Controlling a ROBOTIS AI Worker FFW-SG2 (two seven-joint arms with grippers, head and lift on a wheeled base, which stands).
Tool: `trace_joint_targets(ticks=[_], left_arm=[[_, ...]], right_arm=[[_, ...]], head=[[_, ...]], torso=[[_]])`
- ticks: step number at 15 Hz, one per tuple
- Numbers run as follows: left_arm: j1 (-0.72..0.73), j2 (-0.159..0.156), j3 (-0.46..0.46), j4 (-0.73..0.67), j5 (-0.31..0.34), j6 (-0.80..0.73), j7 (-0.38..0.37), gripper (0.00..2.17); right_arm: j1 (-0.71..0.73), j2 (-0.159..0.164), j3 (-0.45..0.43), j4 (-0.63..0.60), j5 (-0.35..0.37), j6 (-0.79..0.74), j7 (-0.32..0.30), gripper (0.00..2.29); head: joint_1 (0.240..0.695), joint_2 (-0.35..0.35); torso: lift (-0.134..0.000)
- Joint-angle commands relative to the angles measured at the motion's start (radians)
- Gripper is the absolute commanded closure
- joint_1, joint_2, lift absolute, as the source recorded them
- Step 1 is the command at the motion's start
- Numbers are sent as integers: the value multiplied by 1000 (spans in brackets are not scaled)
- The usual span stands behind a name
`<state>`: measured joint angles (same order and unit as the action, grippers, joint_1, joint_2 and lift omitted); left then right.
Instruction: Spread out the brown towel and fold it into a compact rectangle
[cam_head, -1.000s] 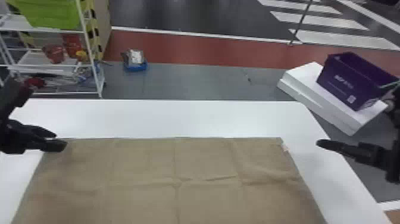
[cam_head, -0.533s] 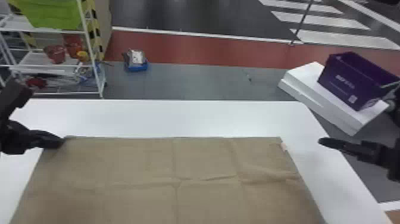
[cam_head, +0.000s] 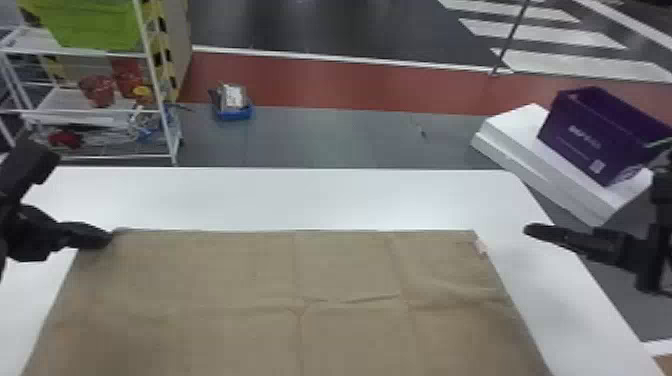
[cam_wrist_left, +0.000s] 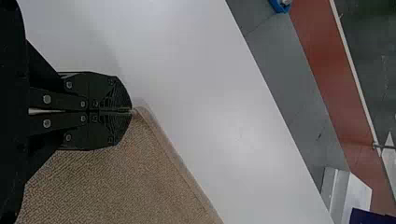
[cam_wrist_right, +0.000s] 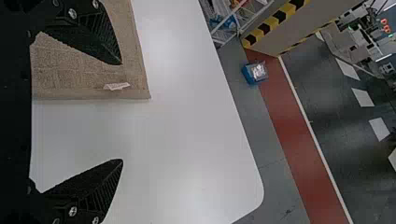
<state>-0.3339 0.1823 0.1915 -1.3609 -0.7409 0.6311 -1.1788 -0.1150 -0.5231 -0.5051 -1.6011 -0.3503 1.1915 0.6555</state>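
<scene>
The towel (cam_head: 350, 270) is lying flat on the table (cam_head: 300, 195), spreading toward the robot and running past the head view's bottom. Its far edge is pointing left-right, roughly paralleling the table's far edge; the side edges are running near-far. Which way the long axis is running, cannot tell: the near end is falling out of view. A raised crease (cam_head: 355, 300) is crossing left-right, and fainter fold lines are running near-far.

The left gripper (cam_head: 109, 239) is sitting at the towel's far left corner. In the left wrist view its jaws are closing together on that corner, pinching a bit of cloth at the tips. The right gripper (cam_head: 532, 230) is hanging just right of the far right corner, in the head view. In the right wrist view, the right gripper (cam_wrist_right: 120, 112) is keeping its jaws wide, holding nothing, one finger showing over the towel and the other over bare table. A small white tag (cam_head: 481, 247) is sitting at the towel's right edge, near the far right corner.

Beyond the table, white slabs (cam_head: 520, 130) are lying on the floor (cam_head: 350, 140) at right, supporting a purple bin (cam_head: 570, 140). A rack (cam_head: 159, 95) is standing at left, a blue tray (cam_head: 234, 114) is sitting right of it, and a red strip (cam_head: 350, 85) is crossing behind.
</scene>
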Motion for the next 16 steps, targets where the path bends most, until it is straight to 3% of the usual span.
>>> trace_joint_targets(ticks=[1, 3, 6, 12, 16], left_arm=[[6, -1, 0, -4, 0, -15, 1, 1409], [13, -1, 3, -12, 0, -15, 2, 1409], [15, -3, 3, -15, 8, -33, 1, 1409], [18, -1, 16, -20, 17, -55, -1, 1409], [18, -1, 17, -20, 18, -61, -1, 1409]], right_arm=[[-86, 17, 71, 82, 22, -42, -10, 167], [-178, 23, 148, 174, 68, -54, -10, 286], [-244, 48, 241, 230, 185, -69, -10, 286], [-238, 26, 281, 234, 220, -11, 3, 340], [-249, 31, 309, 251, 226, -20, 6, 407]], head=[[695, -169], [695, -159], [695, -127], [695, -112], [695, -118]], torso=[[-124], [-124], [-124], [-124], [-124]])
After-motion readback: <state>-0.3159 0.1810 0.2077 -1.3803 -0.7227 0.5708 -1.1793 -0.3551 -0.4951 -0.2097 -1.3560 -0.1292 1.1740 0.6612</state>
